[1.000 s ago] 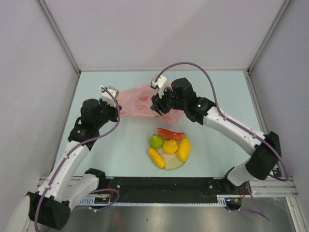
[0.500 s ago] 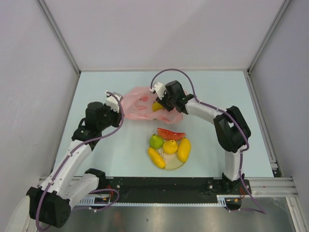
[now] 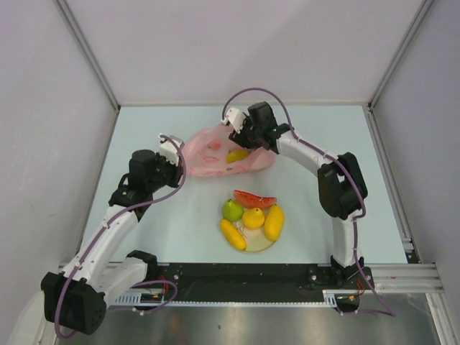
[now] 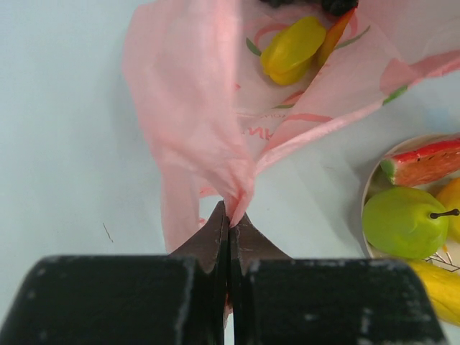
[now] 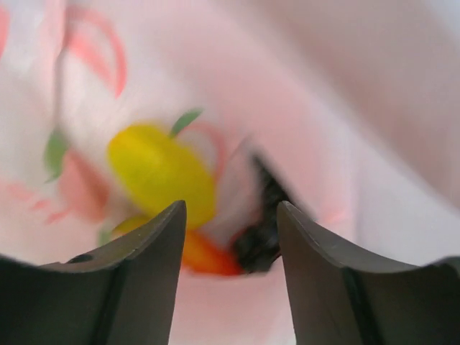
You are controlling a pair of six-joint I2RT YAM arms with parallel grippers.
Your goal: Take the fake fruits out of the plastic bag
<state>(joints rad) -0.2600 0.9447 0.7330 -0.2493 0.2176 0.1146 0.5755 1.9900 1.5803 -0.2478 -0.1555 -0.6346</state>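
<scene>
- The left gripper [image 4: 228,212] has its fingers pressed together on a gathered fold of the plastic bag [image 4: 194,108], pinching the near-left edge of the pink film, which is lifted off the table [image 3: 158,208].
- The right gripper [image 5: 230,215] has its fingers spread and grips nothing. It points into the bag's mouth from the far right side.
- The bag lies in the far middle of the table, with its open side toward the right arm.
- Inside it the right wrist view shows a yellow fruit [image 5: 159,172], an orange-red piece [image 5: 205,262] below it, and what looks like the dark grape bunch [image 5: 262,230] just to the right, though this is blurred.
- On the cream plate [image 3: 260,246], near and apart from the bag, sit a green pear [image 3: 231,210], a lemon [image 3: 252,218], a mango [image 3: 274,222] and a banana [image 3: 232,234]. The watermelon slice [image 3: 254,198] lies at the plate's far edge.
- The step in hand looks like a reach into the bag for the next fruit, while the left arm holds the bag in place.
- The next move calls for lowering the spread fingers around one fruit, probably the yellow one. They should close on the fruit alone, not on the loose film, which could snag or drag along.
</scene>
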